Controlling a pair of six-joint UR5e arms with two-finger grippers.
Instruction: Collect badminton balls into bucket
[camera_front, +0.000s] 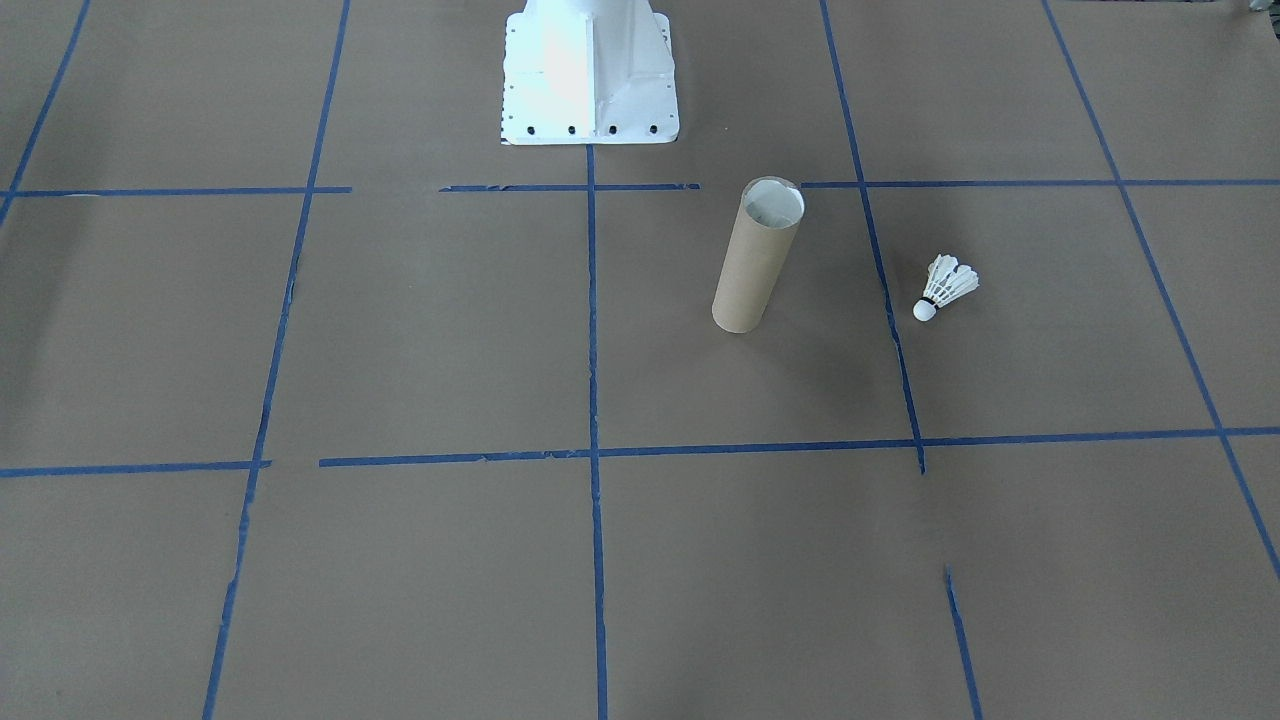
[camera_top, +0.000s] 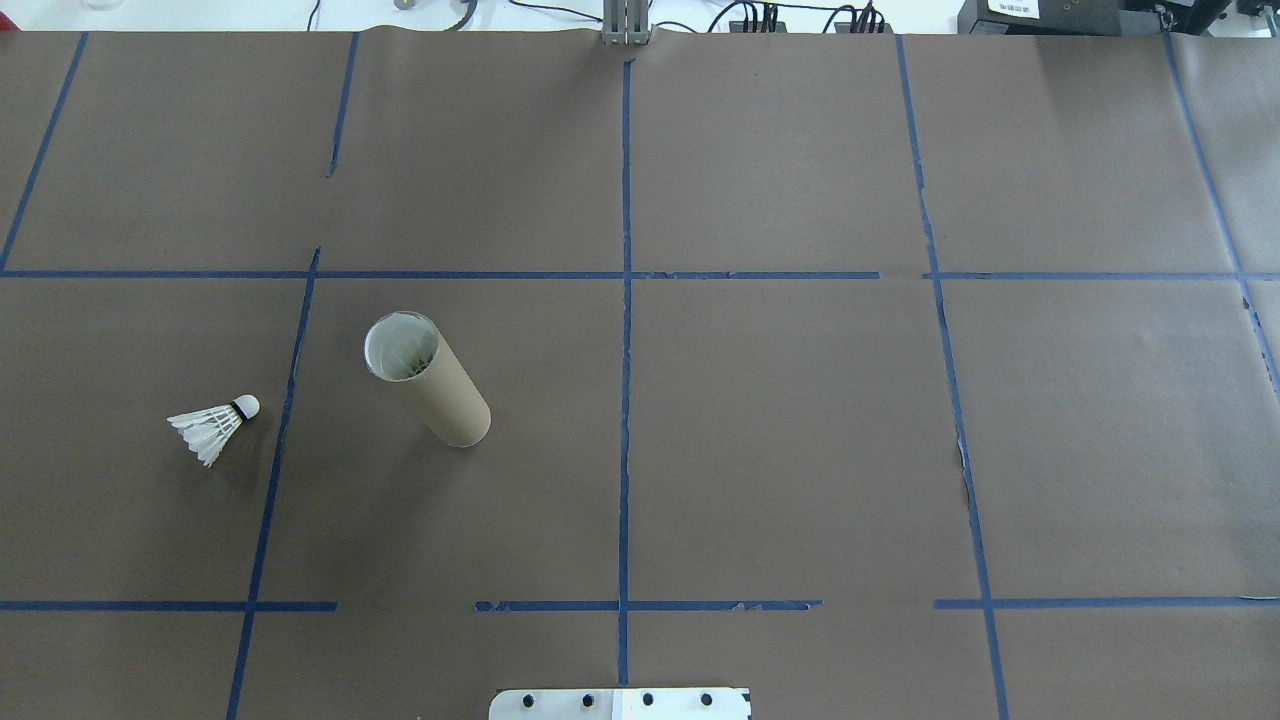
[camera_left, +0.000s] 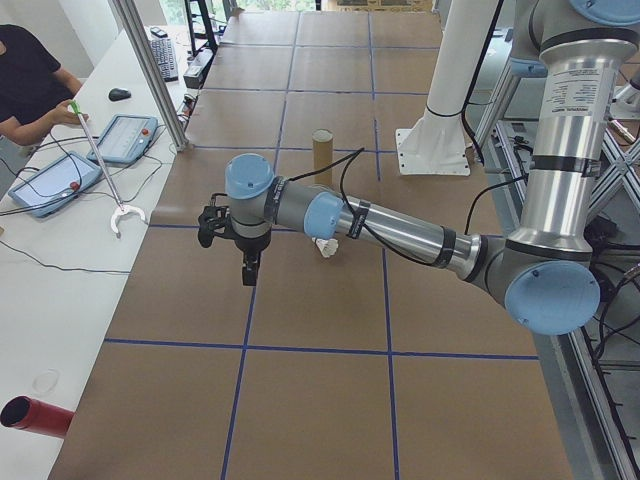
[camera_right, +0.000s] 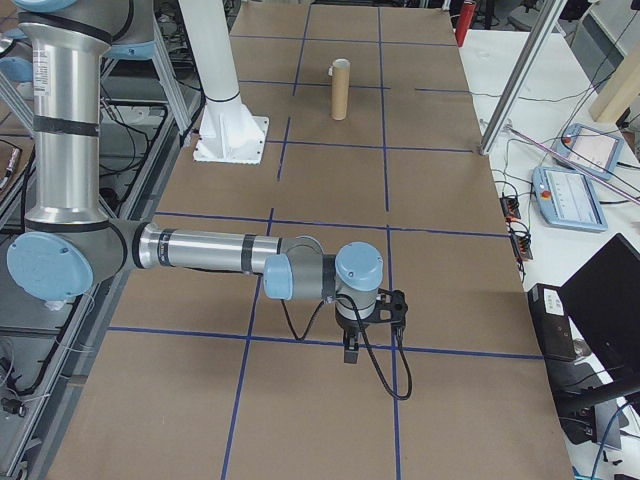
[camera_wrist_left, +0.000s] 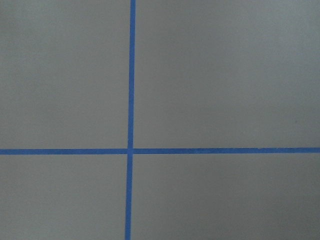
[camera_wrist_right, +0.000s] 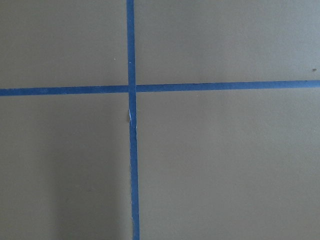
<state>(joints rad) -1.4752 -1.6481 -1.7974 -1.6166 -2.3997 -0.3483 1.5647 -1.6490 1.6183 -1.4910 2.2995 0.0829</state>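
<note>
While both arms hang over the table's ends, the tube (camera_top: 428, 378) stands upright on the robot's left half, mouth open, just inside a blue tape line (camera_top: 281, 430). Across that line, near the tube but apart, the shuttlecock (camera_top: 214, 426) lies on its side, cork toward the tube. Brown paper (camera_top: 800, 430) lies bare around both. The left gripper (camera_left: 247, 268) and right gripper (camera_right: 351, 350) show only from the sides, so their opening cannot be told. No writing is readable.
</note>
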